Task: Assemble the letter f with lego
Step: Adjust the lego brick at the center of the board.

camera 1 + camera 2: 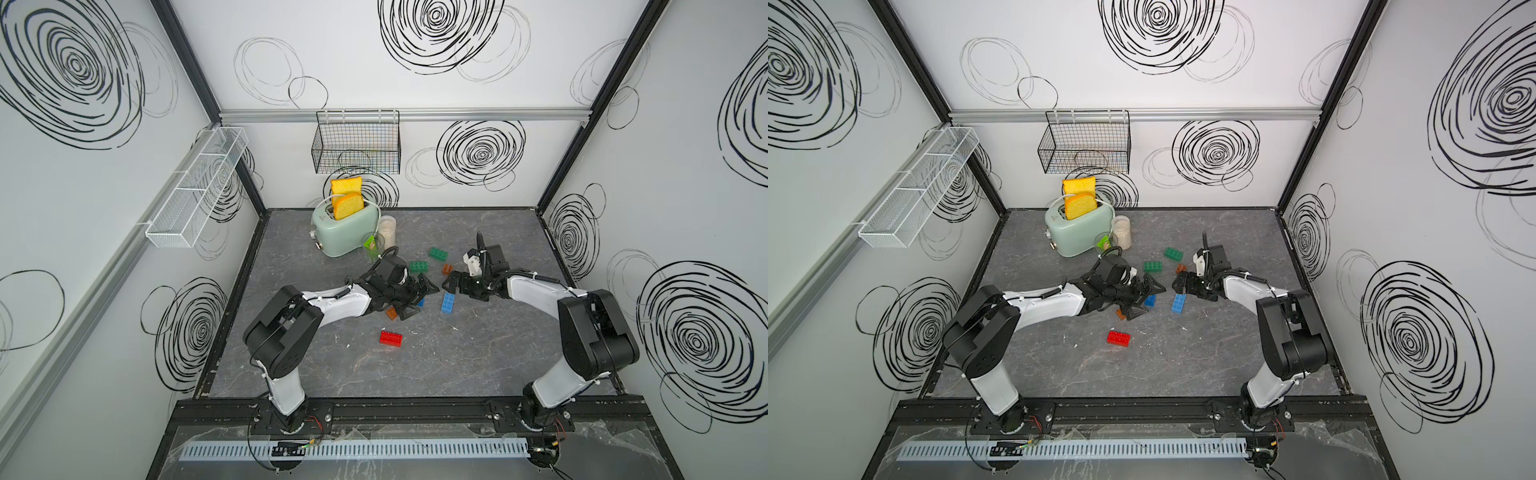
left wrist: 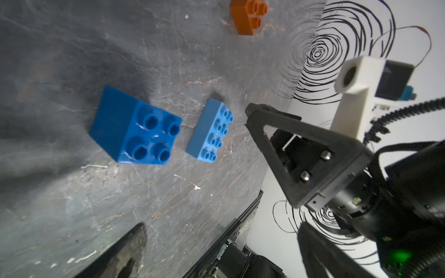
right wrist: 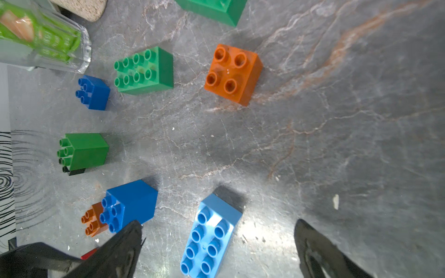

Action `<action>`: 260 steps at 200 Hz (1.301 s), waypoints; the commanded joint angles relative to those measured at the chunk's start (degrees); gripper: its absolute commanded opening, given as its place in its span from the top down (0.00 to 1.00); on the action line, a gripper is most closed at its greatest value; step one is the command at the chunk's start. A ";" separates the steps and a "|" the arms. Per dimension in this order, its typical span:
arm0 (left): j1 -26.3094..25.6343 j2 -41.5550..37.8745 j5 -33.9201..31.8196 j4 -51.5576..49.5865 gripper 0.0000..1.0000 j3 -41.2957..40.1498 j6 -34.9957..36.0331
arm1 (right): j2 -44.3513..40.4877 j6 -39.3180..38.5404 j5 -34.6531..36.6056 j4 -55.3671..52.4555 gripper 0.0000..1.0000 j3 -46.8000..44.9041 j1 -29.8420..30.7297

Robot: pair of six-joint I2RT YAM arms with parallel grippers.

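Lego bricks lie scattered mid-table in both top views: two green oblongs (image 1: 438, 253) (image 1: 419, 267), an orange square (image 1: 447, 269), a light blue oblong (image 1: 448, 302), a red oblong (image 1: 390, 338). My left gripper (image 1: 417, 298) hangs open over a blue square brick (image 2: 134, 127) and an orange one (image 1: 1121, 314). My right gripper (image 1: 453, 286) faces it, open. In the right wrist view the light blue oblong (image 3: 209, 238) lies on the table between the spread fingers (image 3: 125, 245). A green square (image 3: 83, 151) sits beside a black brick.
At the back left stand a mint toaster (image 1: 345, 226) with bread slices, a jar (image 1: 386, 230) and a glass (image 1: 372, 245) holding a green packet. A black wire basket (image 1: 355, 143) hangs on the back wall, a white one (image 1: 195, 187) on the left wall.
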 commanded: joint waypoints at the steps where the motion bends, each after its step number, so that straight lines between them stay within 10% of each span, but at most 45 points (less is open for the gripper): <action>1: 0.68 1.67 -1.58 3.71 0.00 0.32 -3.13 | 1.46 -2.06 1.68 -3.71 0.01 0.66 0.10; 260: 6.39 16.26 -1.41 3.47 0.01 14.63 4.48 | 2.11 -2.68 7.70 -13.58 0.01 -1.52 0.25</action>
